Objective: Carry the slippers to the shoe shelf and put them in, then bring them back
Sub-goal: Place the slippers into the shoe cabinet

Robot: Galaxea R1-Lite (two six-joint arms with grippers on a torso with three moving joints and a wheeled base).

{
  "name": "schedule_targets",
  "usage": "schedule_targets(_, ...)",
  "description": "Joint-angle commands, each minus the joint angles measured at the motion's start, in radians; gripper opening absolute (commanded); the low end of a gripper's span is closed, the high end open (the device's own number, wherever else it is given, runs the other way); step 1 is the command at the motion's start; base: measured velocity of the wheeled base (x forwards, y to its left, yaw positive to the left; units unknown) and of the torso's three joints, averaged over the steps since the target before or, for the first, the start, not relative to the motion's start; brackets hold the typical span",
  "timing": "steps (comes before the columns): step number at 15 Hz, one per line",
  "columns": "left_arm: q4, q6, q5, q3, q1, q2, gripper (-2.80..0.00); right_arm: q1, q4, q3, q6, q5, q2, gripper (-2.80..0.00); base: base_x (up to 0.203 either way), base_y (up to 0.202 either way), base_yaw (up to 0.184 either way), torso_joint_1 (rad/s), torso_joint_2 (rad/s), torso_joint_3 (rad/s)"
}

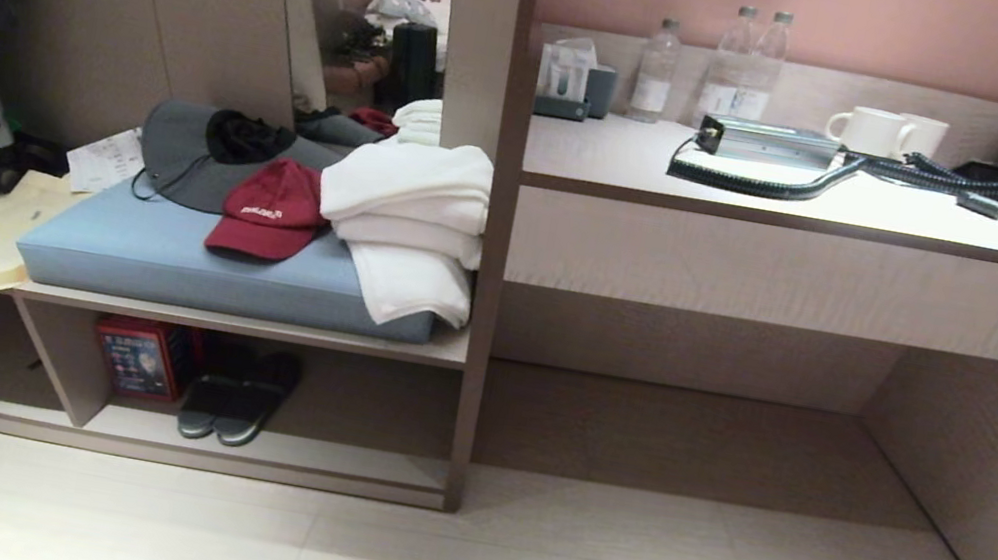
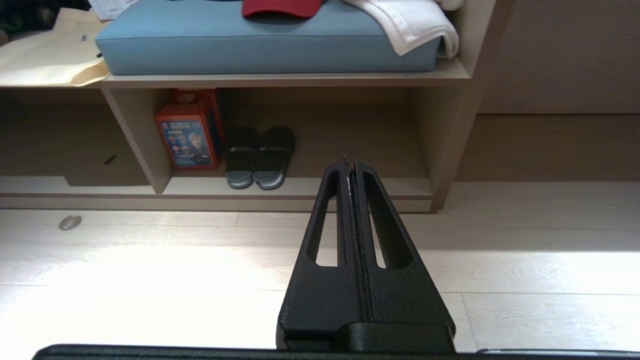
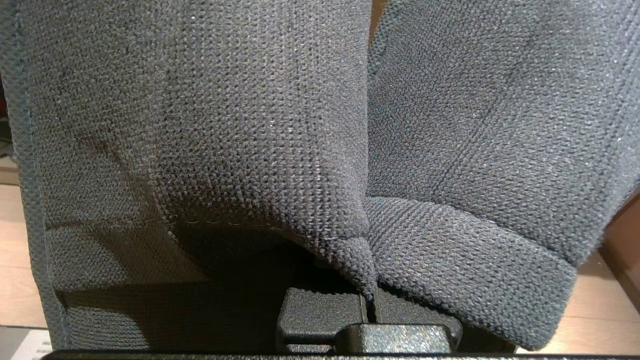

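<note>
**At the shoe shelf: slippers held in the right gripper**

In front of the shoe shelf (image 1: 278, 329), neither arm appears in the head view. Right wrist view: the slippers (image 3: 200, 125) fill the picture, grey-blue knitted fabric hanging side by side, pinched at their edges where the right gripper (image 3: 367, 295) has its fingers pressed together on them. Left gripper (image 2: 350, 165): fingers together, empty, pointing toward the lower cubby. A black pair of slippers (image 1: 236, 398) sits in that cubby, just beside a red box (image 1: 141, 357). Above, on the shelf's blue cushion (image 1: 188, 258), lie a red cap (image 1: 267, 211) and folded white towels (image 1: 412, 225).
</note>
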Motion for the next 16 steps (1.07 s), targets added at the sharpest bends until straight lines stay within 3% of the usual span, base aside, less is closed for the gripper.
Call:
schedule_targets(1,0.0,-0.001,0.0,0.0,0.0,0.0,-2.8,0.0,0.0,0.0,-0.001,0.0,0.001,-2.8,0.0,0.197,-0.003,0.002,0.0,0.002)
schedule_targets(16,0.0,-0.001,0.0,0.001,0.0,0.0,-2.8,0.0,0.0,0.001,0.001,0.0,0.001,-2.8,0.0,0.196,-0.003,0.003,0.0,0.002)
